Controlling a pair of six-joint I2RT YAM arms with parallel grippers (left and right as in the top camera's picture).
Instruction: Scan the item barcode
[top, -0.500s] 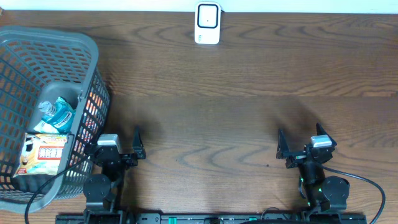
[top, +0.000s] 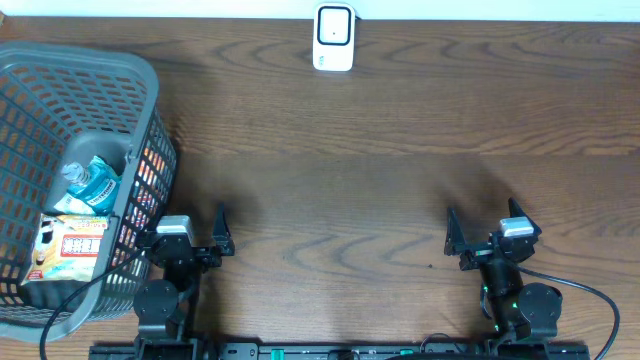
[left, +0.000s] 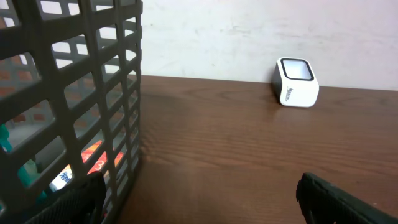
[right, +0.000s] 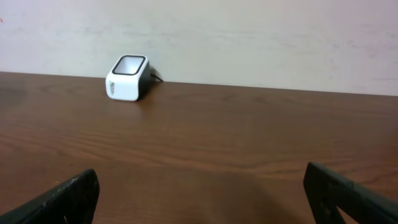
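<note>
Items lie in the grey basket (top: 150, 110) at the left: a blue bottle (top: 97, 181) and a printed packet (top: 72, 246). The white barcode scanner (top: 333, 38) stands at the table's far edge, and shows as the scanner (left: 296, 83) and scanner (right: 129, 78) in the wrist views. My left gripper (top: 192, 220) is open just right of the basket, the basket wall (left: 74, 99) beside its left finger. My right gripper (top: 482, 213) is open over bare wood near the front right. Neither holds anything: left gripper (left: 199, 200), right gripper (right: 202, 198).
Orange and red packaging (left: 93, 158) shows through the basket's mesh. A pale wall (right: 249, 37) runs behind the table's far edge. Cables trail from both arm bases along the front edge.
</note>
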